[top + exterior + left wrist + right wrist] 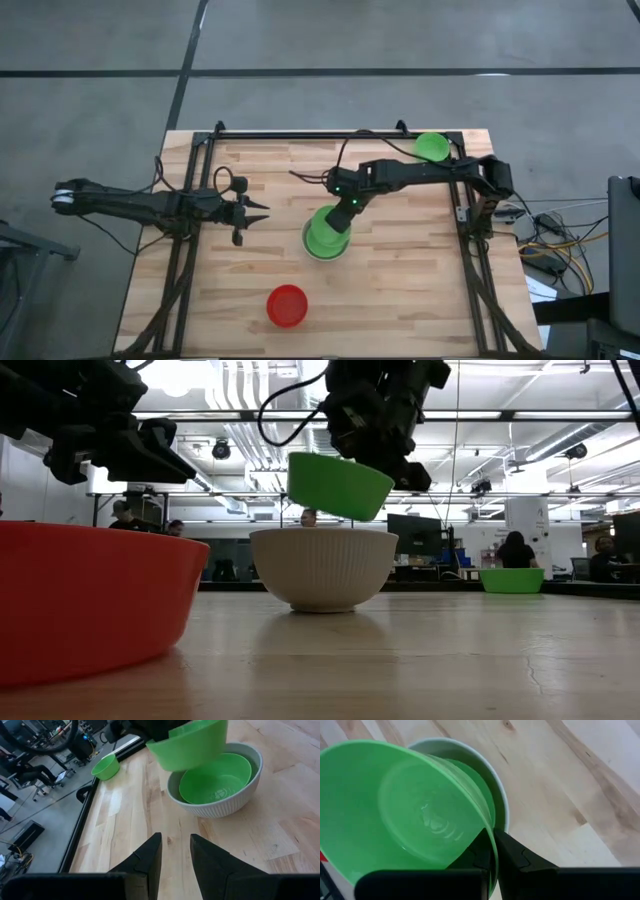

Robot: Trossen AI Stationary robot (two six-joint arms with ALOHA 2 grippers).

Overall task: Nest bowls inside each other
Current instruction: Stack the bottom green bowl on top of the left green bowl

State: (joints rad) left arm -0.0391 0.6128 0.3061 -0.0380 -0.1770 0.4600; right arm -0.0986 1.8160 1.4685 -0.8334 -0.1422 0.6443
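The pale wooden plank tabletop carried everything. Near its middle stood the largest bowl, an off-white ribbed plastic bowl, and one bright green plastic bowl already lay nested inside it. A second bright green plastic bowl hung tilted in the air just above the off-white bowl, not touching it in the low view. The right pincer was clamped on the rim of this tilted bowl, one finger inside the wall and one outside. A third green bowl sat alone at the far right corner of the tabletop, well apart from the others. A round red plastic bowl rested on the near side of the tabletop, also alone. The left pincer hovered over the left part of the tabletop, near the off-white bowl, with its two dark fingers a little apart and nothing between them.
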